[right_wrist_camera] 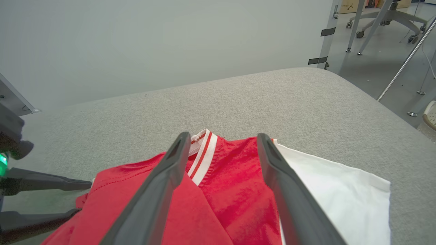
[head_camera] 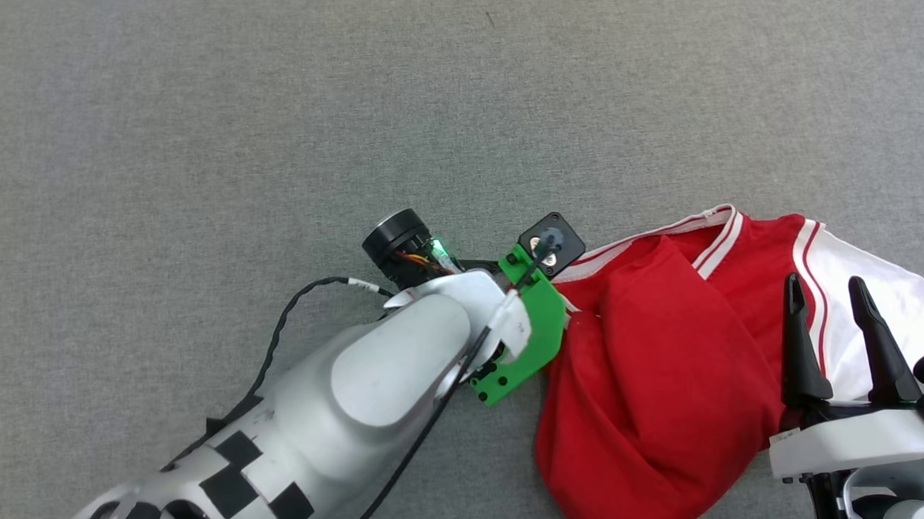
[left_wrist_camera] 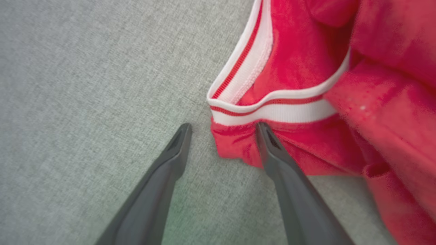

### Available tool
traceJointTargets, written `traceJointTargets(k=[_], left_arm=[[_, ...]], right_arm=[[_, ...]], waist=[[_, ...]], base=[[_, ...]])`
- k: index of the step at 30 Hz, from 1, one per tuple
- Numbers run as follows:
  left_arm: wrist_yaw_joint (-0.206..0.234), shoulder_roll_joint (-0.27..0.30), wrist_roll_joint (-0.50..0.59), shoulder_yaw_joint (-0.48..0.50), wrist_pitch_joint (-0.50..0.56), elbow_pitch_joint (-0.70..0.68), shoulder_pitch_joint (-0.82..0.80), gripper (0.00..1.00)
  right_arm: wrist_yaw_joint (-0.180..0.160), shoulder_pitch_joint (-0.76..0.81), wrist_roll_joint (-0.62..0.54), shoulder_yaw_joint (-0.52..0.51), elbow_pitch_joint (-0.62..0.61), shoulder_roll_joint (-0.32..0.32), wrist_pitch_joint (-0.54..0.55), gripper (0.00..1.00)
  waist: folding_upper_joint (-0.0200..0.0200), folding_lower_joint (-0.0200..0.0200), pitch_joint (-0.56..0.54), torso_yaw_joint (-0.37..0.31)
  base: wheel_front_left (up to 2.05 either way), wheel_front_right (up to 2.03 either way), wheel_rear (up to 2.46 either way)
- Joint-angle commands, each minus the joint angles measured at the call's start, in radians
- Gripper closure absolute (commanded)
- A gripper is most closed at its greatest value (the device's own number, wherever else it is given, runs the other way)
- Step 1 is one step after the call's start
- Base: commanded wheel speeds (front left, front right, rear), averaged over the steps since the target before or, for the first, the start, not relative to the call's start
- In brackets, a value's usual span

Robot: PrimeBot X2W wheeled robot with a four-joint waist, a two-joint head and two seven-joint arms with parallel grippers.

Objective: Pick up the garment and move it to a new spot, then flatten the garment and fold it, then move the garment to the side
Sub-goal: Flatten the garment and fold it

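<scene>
The garment [head_camera: 662, 365] lies crumpled on the grey surface at the lower right, red with a white sleeve [head_camera: 879, 297] spread to the right. My left arm's wrist [head_camera: 522, 318] hangs over its left edge, hiding the fingers below. In the left wrist view my left gripper [left_wrist_camera: 223, 126] is open and straddles a folded corner of the garment [left_wrist_camera: 299, 61], one fingertip [left_wrist_camera: 262, 131] touching the cloth just under the striped collar trim [left_wrist_camera: 272, 114]. My right gripper [head_camera: 824, 290] is open and empty above the garment's shoulder [right_wrist_camera: 238, 197], beside the white sleeve [right_wrist_camera: 340, 190].
A grey fabric-covered surface [head_camera: 279, 123] stretches wide to the left and back. Its rounded right edge [right_wrist_camera: 374, 98] drops to a floor with chair legs and metal poles [right_wrist_camera: 385, 20]. A pale wall stands behind the far edge.
</scene>
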Motion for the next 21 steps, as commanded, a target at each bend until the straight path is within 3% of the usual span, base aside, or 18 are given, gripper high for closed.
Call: traceJointTargets(k=[1,2,3,4,5,12,21], left_arm=[[-0.005,-0.002,-0.014,-0.058,0.037,0.044,0.016,0.00],[-0.005,-0.002,-0.031,-0.085,0.055,0.053,0.017,0.00],[-0.005,0.000,-0.055,-0.114,0.066,0.055,0.016,0.56],[-0.005,0.005,-0.070,-0.119,0.052,0.053,0.010,0.65],[-0.005,0.011,-0.084,-0.126,0.043,0.058,0.004,1.00],[0.000,0.037,-0.123,-0.076,-0.077,0.050,-0.036,1.00],[0.101,0.147,-0.125,0.009,-0.163,-0.073,-0.049,1.00]], right_arm=[[-0.001,-0.019,0.007,0.001,0.008,0.001,-0.011,0.00],[-0.001,-0.020,0.008,0.002,0.010,0.001,-0.013,0.00],[-0.001,-0.022,0.013,0.000,0.013,0.001,-0.016,0.00],[-0.001,-0.023,0.014,-0.001,0.015,0.001,-0.017,0.00],[-0.001,-0.024,0.015,-0.005,0.016,0.001,-0.018,0.00],[-0.001,-0.014,0.014,-0.034,0.018,0.001,-0.015,0.00],[-0.001,0.005,0.006,-0.070,0.000,0.001,0.006,0.00]], waist=[[0.0000,0.0000,0.009,-0.012],[0.0000,0.0000,0.009,-0.013],[0.0000,0.0000,0.008,-0.015],[0.0000,0.0000,0.007,-0.015],[0.0000,0.0000,0.005,-0.015],[0.0000,0.0000,-0.029,0.016],[0.0000,0.0000,-0.089,0.090]], base=[[0.00,0.00,0.00],[0.00,0.00,0.00],[0.00,0.00,0.00],[0.00,0.00,0.00],[0.00,0.00,0.00],[0.00,0.00,0.00],[0.00,0.00,0.00]])
